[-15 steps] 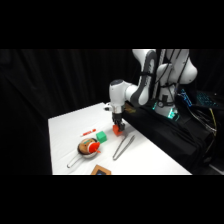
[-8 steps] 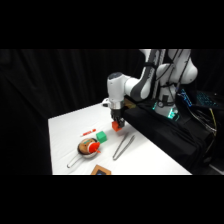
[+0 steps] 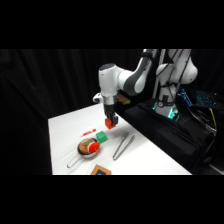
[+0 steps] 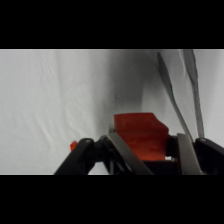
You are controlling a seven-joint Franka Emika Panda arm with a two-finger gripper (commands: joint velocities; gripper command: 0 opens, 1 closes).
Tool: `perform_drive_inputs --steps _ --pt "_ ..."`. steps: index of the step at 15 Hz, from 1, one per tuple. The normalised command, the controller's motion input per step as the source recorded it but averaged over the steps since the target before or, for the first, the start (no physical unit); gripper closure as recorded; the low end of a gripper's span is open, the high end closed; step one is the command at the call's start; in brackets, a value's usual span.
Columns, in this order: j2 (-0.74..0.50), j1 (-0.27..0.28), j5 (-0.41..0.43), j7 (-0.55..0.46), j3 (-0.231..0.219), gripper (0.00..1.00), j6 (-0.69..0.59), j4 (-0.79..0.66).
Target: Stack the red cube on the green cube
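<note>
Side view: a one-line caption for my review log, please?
Gripper holds the red cube above the table, near the green cube.

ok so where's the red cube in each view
Side view: the red cube hangs near picture centre, held in the claw above the table, up and right of the green cube.
Wrist view: the red cube sits low and right of centre, between the claw's fingers.
Shared landmark: the metal tongs.

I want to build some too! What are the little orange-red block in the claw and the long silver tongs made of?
The small orange-red cube looks like matte painted wood or plastic: flat colour, no shine; I can't tell which. The long silver tongs look like metal: thin grey arms with a dull gleam.
</note>
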Motion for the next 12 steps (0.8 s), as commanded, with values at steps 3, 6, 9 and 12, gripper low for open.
perform_drive_inputs --steps 3,6,9,12 --pt "0.17 -0.017 -0.034 0.05 -0.020 0.74 -0.20 0.37" --pt "0.21 -0.026 0.008 0.01 -0.018 0.74 -0.16 0.34" --pt "0.21 -0.035 0.069 -0.04 -0.004 0.74 -0.13 0.30" --pt "0.18 -0.043 0.116 -0.07 0.014 0.74 -0.11 0.26"
